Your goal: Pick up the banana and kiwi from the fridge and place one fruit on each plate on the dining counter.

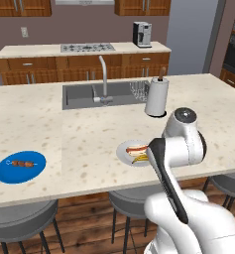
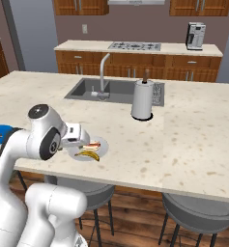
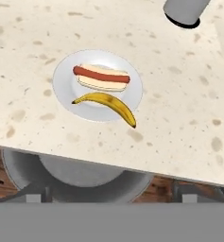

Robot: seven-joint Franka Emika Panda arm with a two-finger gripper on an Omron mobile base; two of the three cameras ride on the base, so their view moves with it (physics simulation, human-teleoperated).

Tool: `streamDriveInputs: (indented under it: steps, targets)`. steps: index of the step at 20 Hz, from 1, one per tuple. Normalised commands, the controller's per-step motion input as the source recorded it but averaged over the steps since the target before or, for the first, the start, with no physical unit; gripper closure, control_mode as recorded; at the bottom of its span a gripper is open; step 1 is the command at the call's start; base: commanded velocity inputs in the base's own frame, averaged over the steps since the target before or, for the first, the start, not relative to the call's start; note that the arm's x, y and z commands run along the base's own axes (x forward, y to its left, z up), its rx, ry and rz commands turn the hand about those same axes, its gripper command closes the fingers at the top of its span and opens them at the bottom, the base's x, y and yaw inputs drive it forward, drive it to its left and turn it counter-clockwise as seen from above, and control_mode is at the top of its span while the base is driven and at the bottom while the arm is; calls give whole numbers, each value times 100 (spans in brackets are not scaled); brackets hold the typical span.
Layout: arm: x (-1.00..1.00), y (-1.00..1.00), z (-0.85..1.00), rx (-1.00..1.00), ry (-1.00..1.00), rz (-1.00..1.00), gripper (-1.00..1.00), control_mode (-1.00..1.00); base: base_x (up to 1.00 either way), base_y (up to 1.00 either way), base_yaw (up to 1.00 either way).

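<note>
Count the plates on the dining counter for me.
2: a pale grey plate holding the banana and a hot dog, and a blue plate near the counter's left end.

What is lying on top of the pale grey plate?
On the pale grey plate lie a hot dog and the banana, its tip past the rim. The plate surface under them is covered.

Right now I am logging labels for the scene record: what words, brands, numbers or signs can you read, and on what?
None can be read.
Coffee machine: no legible marking, too small.
Paper towel roll: plain.
Pale grey plate and blue plate: no print.
</note>
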Motion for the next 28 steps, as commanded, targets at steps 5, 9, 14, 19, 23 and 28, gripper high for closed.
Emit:
streamDriveInputs:
  steps: [5,9,14,19,23,28]
  targets:
    - [-16,-6,16,16,15,-2,-100,-100,0,0,0]
    - [-64,-24,28,14,-5,-1,-100,-100,0,0,0]
    - [-64,-2,46,-2,-11,-7,-100,-100,0,0,0]
    - [-73,0,49,-2,-8,-9,-100,-100,0,0,0]
    - [-42,4,25,-1,-4,-4,-100,-100,0,0,0]
    - [0,0,0,0,0,0,-100,-100,0,0,0]
